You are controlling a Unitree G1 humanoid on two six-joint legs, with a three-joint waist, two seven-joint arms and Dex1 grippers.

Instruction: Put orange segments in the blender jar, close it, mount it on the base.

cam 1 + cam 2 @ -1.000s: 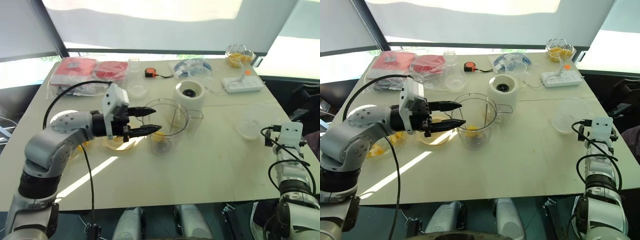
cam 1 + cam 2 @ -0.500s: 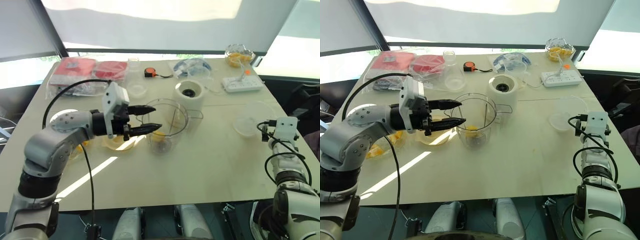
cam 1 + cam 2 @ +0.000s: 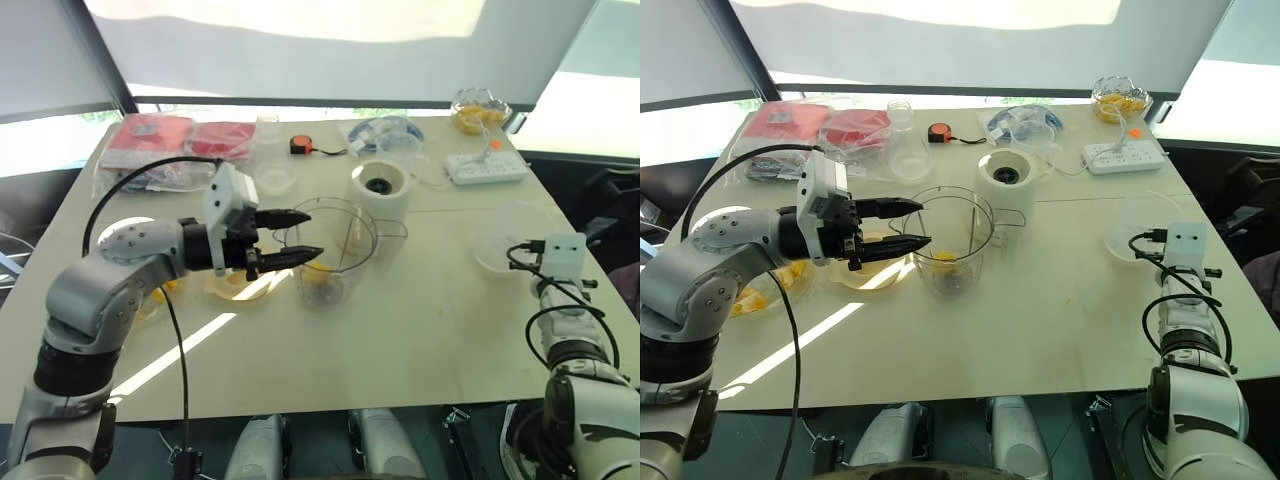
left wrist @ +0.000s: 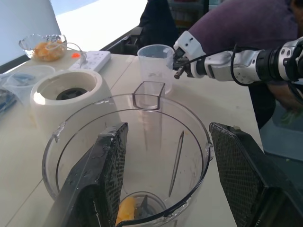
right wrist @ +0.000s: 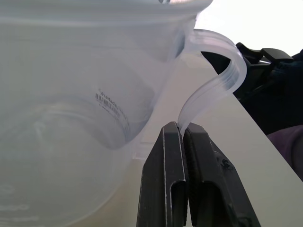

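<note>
Your left pincer (image 3: 312,234) hangs half open and empty at the rim of the jar (image 3: 345,270). The jar stands on the counter (image 3: 420,340) just before the white base (image 3: 380,190), with orange pieces (image 4: 125,210) at its bottom. Lift clear without clipping that rim. Your right pincer (image 5: 182,126) is pinched on the clear cup's (image 5: 71,118) handle.

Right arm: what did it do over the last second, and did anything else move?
The right gripper advanced across the table to the clear cup; its fingers are shut at the cup's handle, though a pinch cannot be confirmed. The left gripper stayed open at the rim of the jar; jar, white base and cup kept their places.
</note>
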